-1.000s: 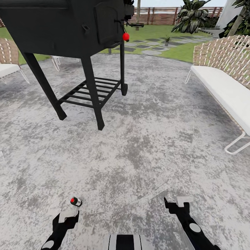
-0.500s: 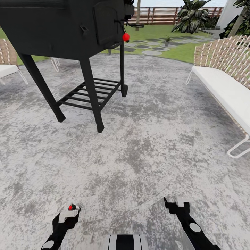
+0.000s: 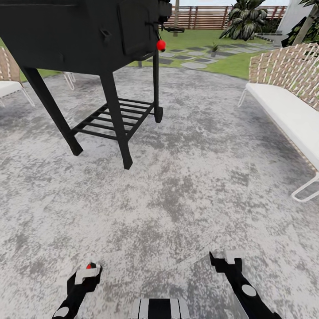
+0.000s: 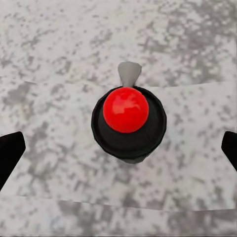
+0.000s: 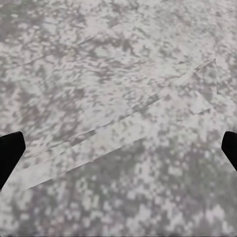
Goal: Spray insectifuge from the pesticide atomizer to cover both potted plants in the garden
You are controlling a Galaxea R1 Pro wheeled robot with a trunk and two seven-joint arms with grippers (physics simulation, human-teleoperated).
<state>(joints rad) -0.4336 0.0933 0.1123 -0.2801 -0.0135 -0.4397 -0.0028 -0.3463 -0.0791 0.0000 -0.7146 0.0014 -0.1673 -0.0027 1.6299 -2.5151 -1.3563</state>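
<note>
Seen end-on, the pesticide atomizer stands upright between spread jaws.

A mottled grey paved patio bears a black grill and white benches.

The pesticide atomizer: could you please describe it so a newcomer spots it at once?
From the big black grill on the grey patio, come down to the left gripper. The pesticide atomizer sits on the paving between its open fingers: a small black body topped by a glossy red ball, low down, unlike the grill's raised red knob.
</note>
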